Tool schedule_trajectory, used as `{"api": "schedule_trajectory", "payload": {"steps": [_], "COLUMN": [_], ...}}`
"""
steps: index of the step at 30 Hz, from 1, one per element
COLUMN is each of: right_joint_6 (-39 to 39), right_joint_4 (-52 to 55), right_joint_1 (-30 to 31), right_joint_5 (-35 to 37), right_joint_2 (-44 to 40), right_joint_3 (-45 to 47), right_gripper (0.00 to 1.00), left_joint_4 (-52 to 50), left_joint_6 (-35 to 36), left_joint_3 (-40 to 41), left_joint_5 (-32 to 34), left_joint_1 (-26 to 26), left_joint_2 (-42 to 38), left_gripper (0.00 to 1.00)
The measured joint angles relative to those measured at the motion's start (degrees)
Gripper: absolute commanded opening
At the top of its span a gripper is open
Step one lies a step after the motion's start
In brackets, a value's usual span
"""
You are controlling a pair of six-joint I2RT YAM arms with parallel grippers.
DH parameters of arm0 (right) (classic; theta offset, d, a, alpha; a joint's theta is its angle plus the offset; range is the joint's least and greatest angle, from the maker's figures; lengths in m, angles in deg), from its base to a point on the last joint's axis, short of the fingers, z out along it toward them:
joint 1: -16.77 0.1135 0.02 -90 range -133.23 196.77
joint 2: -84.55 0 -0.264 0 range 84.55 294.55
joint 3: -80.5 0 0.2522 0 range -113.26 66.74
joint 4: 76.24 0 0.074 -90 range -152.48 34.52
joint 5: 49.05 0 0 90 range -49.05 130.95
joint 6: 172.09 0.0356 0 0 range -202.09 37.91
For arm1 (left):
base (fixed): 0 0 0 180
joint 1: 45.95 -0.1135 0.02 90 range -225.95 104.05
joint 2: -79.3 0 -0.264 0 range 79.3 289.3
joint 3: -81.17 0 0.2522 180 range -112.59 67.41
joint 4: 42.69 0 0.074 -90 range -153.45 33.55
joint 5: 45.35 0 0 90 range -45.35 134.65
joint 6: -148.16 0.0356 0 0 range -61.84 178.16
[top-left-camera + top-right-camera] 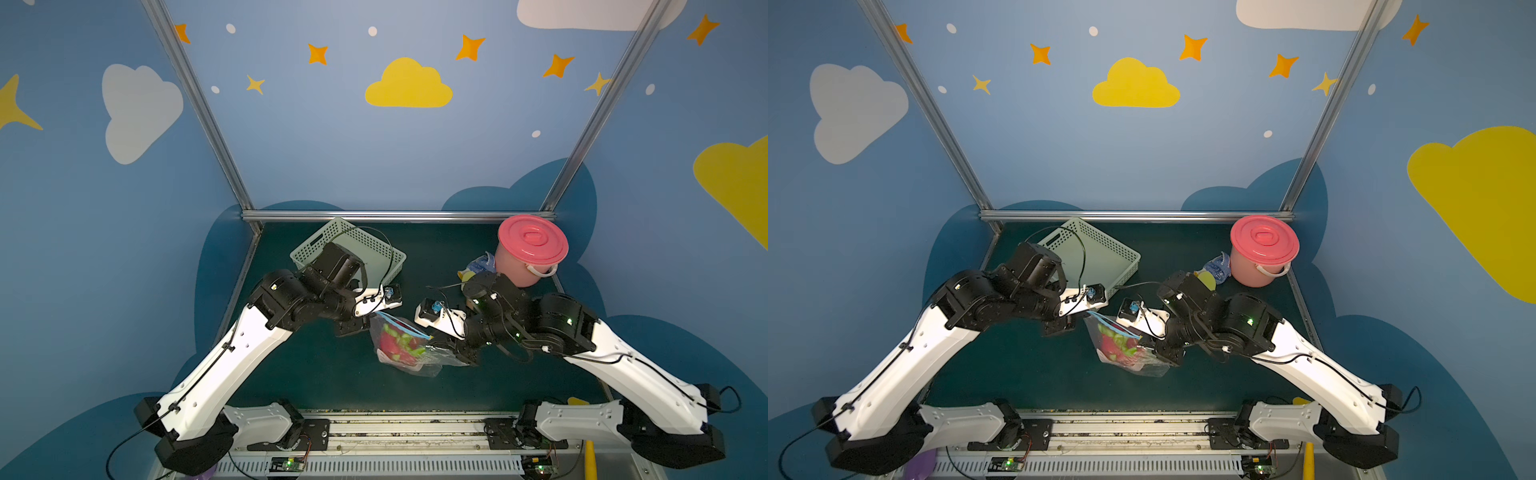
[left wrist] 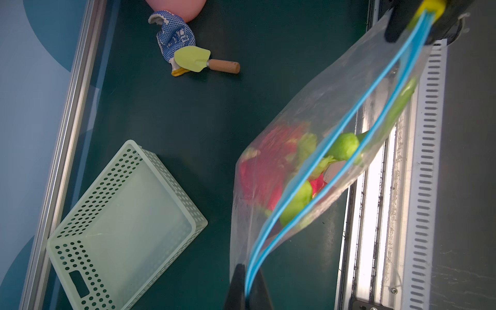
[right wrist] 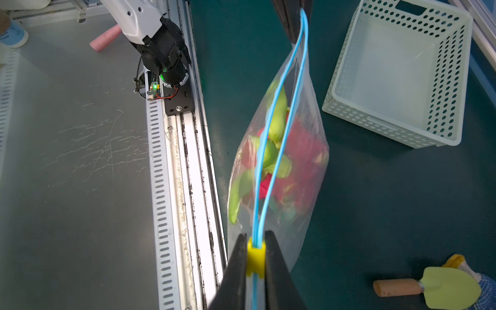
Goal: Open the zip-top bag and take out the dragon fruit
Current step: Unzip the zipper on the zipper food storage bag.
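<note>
Large clear crinkly zip-top bag [image 1: 409,360] hung stretched between the two grippers just in front of the pale-green perforated plastic basket [image 1: 353,235], on its arm-base side, strip uppermost. Pink-and-green dragon fruit [image 3: 298,150] sat inside, low in the bag. Left gripper [image 2: 248,279] was clenched on one end of the light-blue zip strip [image 2: 338,132]. Right gripper [image 3: 256,240] was pinched on the small yellow end tab [image 3: 255,259] at the opposite end. Both wrist views showed the two blue tracks parted along the middle and meeting at each clamped end, so I judged the seal undone but the mouth only a narrow slit. Left to do: widen the mouth, reach in, lift the fruit out. Neither gripper was free for that. Could not tell whether the bag's bottom rested on the dark-green mat [image 1: 316,374] or hung clear. Fingertips were hidden under the wrists in both top views. Beyond the basket, toward the right arm, lay a blue-dotted work glove [image 2: 174,37] touching a yellow wooden-handled trowel [image 2: 196,59], then a lidded pink bucket [image 1: 532,249].
</note>
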Motion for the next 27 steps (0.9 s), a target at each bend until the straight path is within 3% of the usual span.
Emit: {"api": "schedule_trajectory", "payload": {"steps": [7,27], "right_joint_6": [0.09,2.91], "right_joint_4": [-0.02,-1.53], "right_joint_1": [-0.33,-1.95], "right_joint_5": [0.04,1.14], "right_joint_2": [-0.04,-6.45], "right_joint_3": [0.0,3.87], "right_gripper": [0.02,0.03], "left_joint_4": [0.22,1.4], "left_joint_6": [0.11,0.07], "left_joint_3": [0.0,-0.07], "left_joint_5": [0.76,2.16], "left_joint_1": [0.0,-0.66], "left_joint_2": [0.0,0.17], "left_gripper": [0.03,0.03]}}
